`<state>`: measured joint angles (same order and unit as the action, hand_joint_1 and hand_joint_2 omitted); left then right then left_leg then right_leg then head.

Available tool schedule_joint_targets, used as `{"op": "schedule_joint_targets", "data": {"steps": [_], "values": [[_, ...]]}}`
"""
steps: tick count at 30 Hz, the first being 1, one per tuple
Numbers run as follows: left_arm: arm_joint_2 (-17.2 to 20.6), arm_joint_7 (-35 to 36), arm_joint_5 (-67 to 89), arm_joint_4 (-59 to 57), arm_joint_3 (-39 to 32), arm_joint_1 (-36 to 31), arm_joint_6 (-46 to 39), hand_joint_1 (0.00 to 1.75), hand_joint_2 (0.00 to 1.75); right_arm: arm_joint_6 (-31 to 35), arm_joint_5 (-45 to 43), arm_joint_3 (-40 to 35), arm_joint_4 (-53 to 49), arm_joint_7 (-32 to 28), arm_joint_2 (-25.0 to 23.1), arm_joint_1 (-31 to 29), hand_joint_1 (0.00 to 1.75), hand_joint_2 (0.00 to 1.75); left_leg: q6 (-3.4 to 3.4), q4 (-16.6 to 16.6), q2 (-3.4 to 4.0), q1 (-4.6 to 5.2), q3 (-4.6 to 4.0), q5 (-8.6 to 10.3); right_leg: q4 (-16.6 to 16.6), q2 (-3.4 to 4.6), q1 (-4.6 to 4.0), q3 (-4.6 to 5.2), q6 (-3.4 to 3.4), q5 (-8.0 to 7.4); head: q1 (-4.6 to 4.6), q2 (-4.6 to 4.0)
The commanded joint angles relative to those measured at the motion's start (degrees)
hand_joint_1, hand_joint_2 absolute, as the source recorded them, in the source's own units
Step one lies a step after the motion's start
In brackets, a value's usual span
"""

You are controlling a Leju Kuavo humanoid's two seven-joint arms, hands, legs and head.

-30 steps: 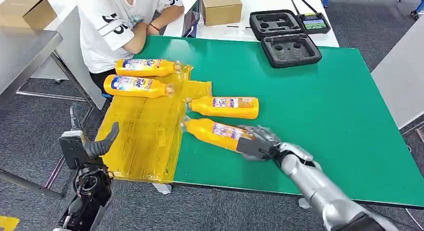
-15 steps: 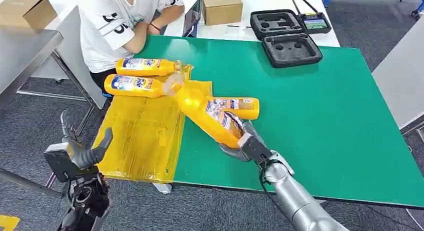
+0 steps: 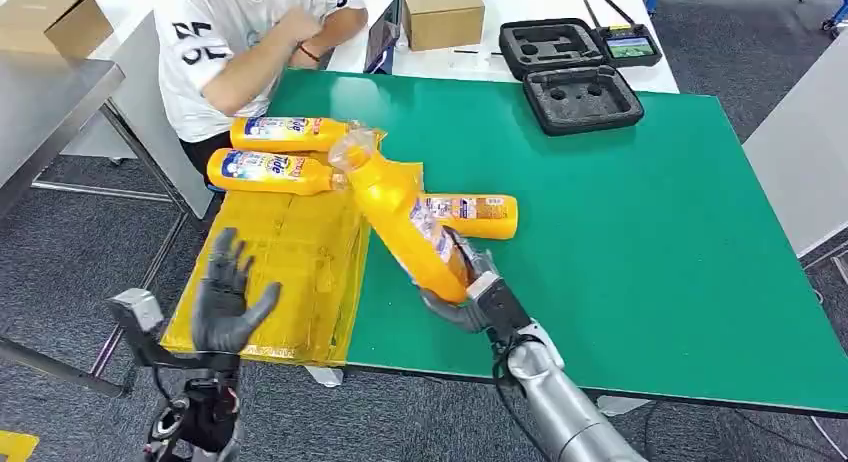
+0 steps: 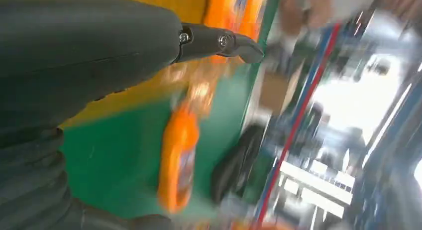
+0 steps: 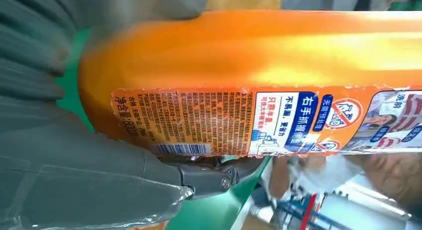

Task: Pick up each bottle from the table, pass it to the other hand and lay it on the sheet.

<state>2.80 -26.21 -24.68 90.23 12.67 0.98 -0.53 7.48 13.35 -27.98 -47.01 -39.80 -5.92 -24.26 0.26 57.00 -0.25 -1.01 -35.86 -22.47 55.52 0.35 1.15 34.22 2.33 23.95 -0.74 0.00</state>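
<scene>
Up off the green surface (image 3: 650, 232), the right robot hand (image 3: 470, 297) grips the base of an orange bottle (image 3: 405, 217), tilted with its cap toward the far left over the yellow sheet (image 3: 290, 252). Wide bare green lies to the right. The left robot hand (image 3: 228, 297) hovers, fingers spread and holding nothing, by the sheet's near left edge. Two bottles (image 3: 275, 152) lie on the sheet's far end, another bottle (image 3: 475, 212) beside it. Right wrist view shows the held bottle's printed label (image 5: 209, 123) and barcode.
</scene>
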Motion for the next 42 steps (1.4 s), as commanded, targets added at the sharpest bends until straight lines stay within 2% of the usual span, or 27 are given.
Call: {"op": "schedule_joint_targets", "data": {"steps": [1,7,9,11,14,21,23,24,36,42], "values": [[1.1,3.1,-2.7,-6.0,8.4,-3.2,3.6,0.00,1.75,-1.4,-0.7,-4.7,3.8,-0.2,-3.5,-1.4,1.75,1.75,0.02,0.0,-0.01,-0.01,0.26,-0.09,0.0,-0.06,-0.04,-0.27,-0.12,0.10,0.00,0.00],[1.1,3.4,-2.5,-9.6,9.6,-5.5,3.8,0.00,1.75,-2.0,-0.4,-6.7,5.0,-0.2,-4.7,-0.9,1.75,1.75,0.05,0.0,-0.05,-0.03,0.42,-0.17,-0.1,-0.12,-0.07,-0.45,-0.14,0.18,0.00,0.00],[0.8,3.7,-3.4,-10.9,9.7,-6.7,4.3,0.00,1.75,-2.3,0.7,-7.7,6.1,-0.2,-4.9,-0.8,1.75,1.75,0.02,-0.1,-0.08,-0.01,0.19,-0.03,-0.1,-0.11,-0.03,-0.21,-0.06,0.07,0.00,0.00],[0.8,3.7,-3.4,-11.0,9.7,-6.9,4.3,0.00,1.75,-2.2,0.7,-7.7,6.1,-0.2,-5.0,-0.7,1.75,1.75,0.06,0.0,-0.08,-0.05,0.49,-0.19,-0.1,-0.16,-0.10,-0.54,-0.16,0.22,0.00,0.00],[0.8,3.7,-3.4,-11.0,9.7,-7.0,4.3,0.00,1.75,-2.5,0.8,-7.8,6.4,-0.2,-4.9,-0.7,1.75,1.75,0.03,0.0,-0.05,0.00,0.16,-0.04,0.0,-0.08,-0.02,-0.19,-0.07,0.06,0.00,0.00],[0.4,4.0,-5.1,-11.5,9.7,-9.3,5.5,0.00,1.75,-4.6,3.9,-8.6,10.7,-0.2,-5.9,-0.5,1.75,1.75,0.04,0.0,-0.14,-0.04,0.29,-0.11,-0.1,-0.20,-0.07,-0.35,-0.13,0.15,0.00,0.00],[0.4,4.0,-5.1,-11.5,9.7,-9.3,5.5,0.00,1.75,-4.6,3.9,-8.6,10.7,-0.2,-5.9,-0.5,1.75,1.75,0.04,0.0,-0.12,-0.05,0.35,-0.15,-0.1,-0.19,-0.09,-0.42,-0.14,0.18,0.00,0.00],[0.4,4.0,-5.1,-11.5,9.7,-9.3,5.5,0.00,1.75,-4.6,3.9,-8.6,10.7,-0.2,-5.9,-0.5,1.75,1.75,0.02,0.0,-0.04,0.00,0.10,-0.02,0.0,-0.06,-0.01,-0.11,-0.05,0.04,-0.02,0.00],[1.4,3.2,-7.4,-7.3,7.3,-7.1,8.5,0.00,1.75,-6.8,5.8,-7.3,14.3,0.7,-6.5,-1.2,1.75,1.75,0.02,0.0,0.00,-0.01,0.10,-0.04,0.0,-0.03,-0.03,-0.11,-0.07,0.05,0.00,0.00],[2.3,5.0,-6.9,-5.8,10.3,-4.4,11.7,0.00,1.75,-7.2,5.2,-4.4,14.2,0.8,-6.5,-2.1,1.75,1.75,0.05,0.0,0.12,-0.01,0.29,-0.18,0.0,0.06,-0.05,-0.29,-0.11,0.13,0.00,0.00]]}}
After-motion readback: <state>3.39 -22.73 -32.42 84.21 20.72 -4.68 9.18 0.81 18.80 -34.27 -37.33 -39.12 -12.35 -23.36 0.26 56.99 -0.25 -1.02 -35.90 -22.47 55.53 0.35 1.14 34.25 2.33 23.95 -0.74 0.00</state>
